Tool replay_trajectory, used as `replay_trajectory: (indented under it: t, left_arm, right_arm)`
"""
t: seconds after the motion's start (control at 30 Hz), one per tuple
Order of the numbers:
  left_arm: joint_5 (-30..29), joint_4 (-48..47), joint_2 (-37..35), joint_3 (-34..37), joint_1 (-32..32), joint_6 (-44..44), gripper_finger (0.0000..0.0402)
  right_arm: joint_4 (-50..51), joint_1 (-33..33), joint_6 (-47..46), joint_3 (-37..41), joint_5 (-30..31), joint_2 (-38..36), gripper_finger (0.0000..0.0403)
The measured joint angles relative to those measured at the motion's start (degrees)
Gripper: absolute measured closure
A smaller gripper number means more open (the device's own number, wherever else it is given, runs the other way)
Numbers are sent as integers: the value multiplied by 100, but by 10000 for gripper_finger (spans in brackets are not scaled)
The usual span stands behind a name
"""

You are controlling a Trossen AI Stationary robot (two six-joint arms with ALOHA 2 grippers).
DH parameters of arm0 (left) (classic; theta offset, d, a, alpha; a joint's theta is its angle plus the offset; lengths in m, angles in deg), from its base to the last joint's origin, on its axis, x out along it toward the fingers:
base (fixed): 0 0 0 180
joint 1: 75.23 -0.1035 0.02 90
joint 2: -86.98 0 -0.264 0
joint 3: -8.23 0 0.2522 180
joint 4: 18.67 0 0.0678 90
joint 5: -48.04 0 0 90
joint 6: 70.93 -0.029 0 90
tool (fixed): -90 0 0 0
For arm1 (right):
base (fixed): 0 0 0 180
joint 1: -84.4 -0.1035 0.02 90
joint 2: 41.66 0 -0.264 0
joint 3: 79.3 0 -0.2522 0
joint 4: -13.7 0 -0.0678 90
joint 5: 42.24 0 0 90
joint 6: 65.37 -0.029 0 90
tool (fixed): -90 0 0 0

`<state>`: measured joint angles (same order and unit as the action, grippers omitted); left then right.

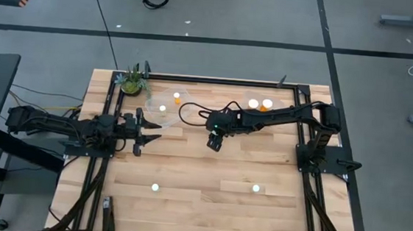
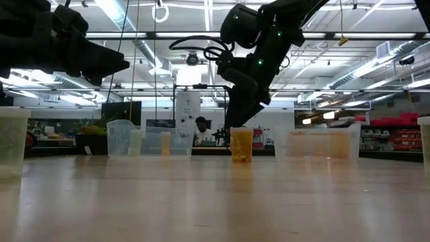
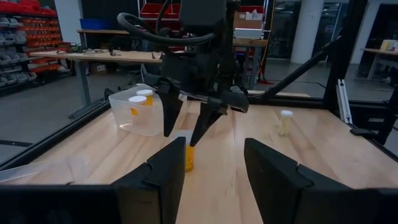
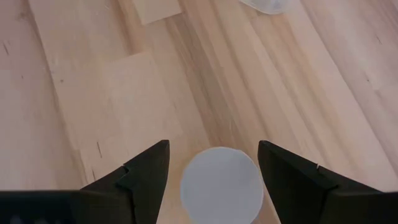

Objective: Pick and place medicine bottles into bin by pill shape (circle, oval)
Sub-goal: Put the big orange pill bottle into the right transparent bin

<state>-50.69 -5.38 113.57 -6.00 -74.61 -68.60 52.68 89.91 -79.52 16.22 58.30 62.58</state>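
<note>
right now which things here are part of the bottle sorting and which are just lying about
Part of the job:
- bottle between the open right gripper fingers
- two loose bottles on the table
- clear tubs with bottles inside

Just lying about:
- potted plant
- left gripper, waiting open

The right tool [image 4: 213, 163] looks straight down on the wooden tabletop [image 4: 112, 93]. Its two dark fingers [image 4: 146, 171] stand apart, and the round white cap [image 4: 221, 183] of a bottle lies between them, touching neither finger. At the far edge, part of a pale round object [image 4: 267, 5] shows on the planks.
</note>
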Motion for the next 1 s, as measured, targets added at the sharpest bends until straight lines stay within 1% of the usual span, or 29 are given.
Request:
replay_trajectory:
  t: [0.43,0.77,1.0]
  left_arm:
    - [0,-2,0,2,-1,-1,230]
    - [0,-2,0,2,-2,-3,230]
    - [0,-2,0,4,-2,0,230]
  right_arm:
    - [144,-21,-250,1,-37,0,150]
    - [267,1,-239,2,-37,0,150]
    - [566,1,-228,2,-37,0,150]
